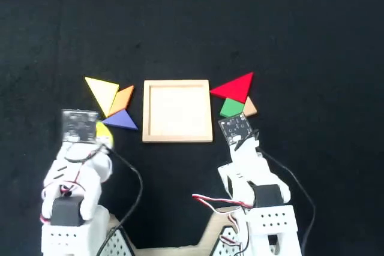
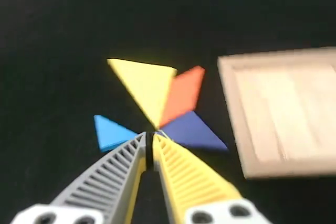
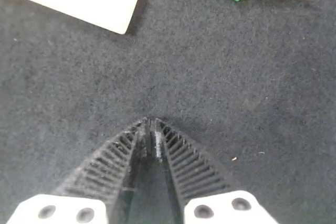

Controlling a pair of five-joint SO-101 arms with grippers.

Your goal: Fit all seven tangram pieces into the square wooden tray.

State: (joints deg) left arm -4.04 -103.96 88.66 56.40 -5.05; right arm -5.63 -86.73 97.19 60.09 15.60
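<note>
Tray: we've got the square wooden tray (image 1: pixel 146 112) mid-counter (image 1: pixel 180 28), nothing in it yet.
Left cluster: yellow triangle (image 1: pixel 103 92), orange parallelogram (image 1: pixel 122 98), dark blue triangle (image 1: pixel 122 120) and light blue triangle (image 2: pixel 109 132) fan out beside it.
Right cluster: red triangle (image 1: pixel 235 87), green square (image 1: pixel 231 107) and pale wooden piece (image 1: pixel 250 107) huddle on the other side.
Handling: we judge them light, stiff, flat and slick, so pinch low across opposite edges.
Left pincer (image 2: pixel 151 139): closed, empty, at the fan's centre.
Right pincer (image 3: pixel 151 124): closed, empty, over bare counter.
</note>
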